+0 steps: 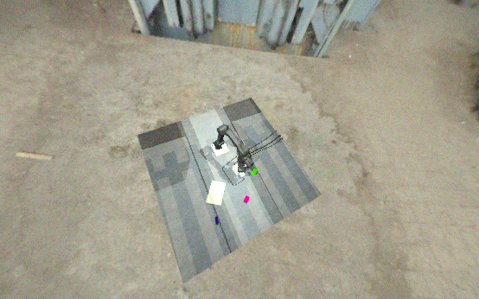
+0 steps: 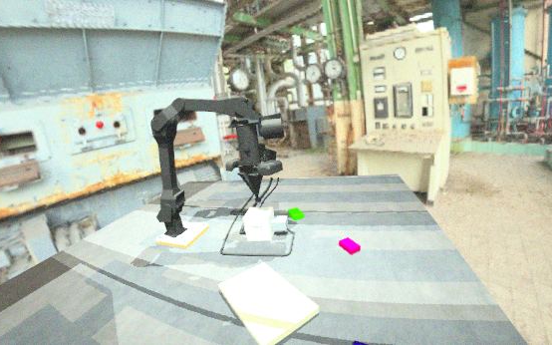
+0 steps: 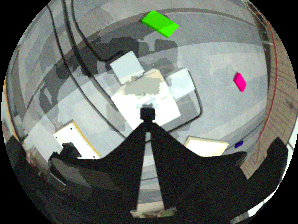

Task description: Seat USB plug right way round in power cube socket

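The white power cube [image 2: 258, 224] [image 1: 236, 171] [image 3: 133, 100] stands near the middle of the table, with a small grey block [image 2: 280, 223] against its right side. My gripper [image 2: 257, 198] [image 3: 148, 126] points straight down over the cube's top and is shut on the small dark USB plug [image 3: 147, 113]. The plug's tip is right at the cube's top face. I cannot tell how deep it sits or which way round it is. Its black cable [image 2: 256, 254] loops on the table in front of the cube.
A green block [image 2: 296, 213] [image 1: 254, 172] [image 3: 160, 23] lies just right of the cube. A magenta block [image 2: 349, 245] [image 1: 246, 199] [image 3: 240, 82] lies further right. A white notepad [image 2: 267, 301] [image 1: 215, 193] lies at the front and a small blue item [image 1: 216, 219] near the front edge.
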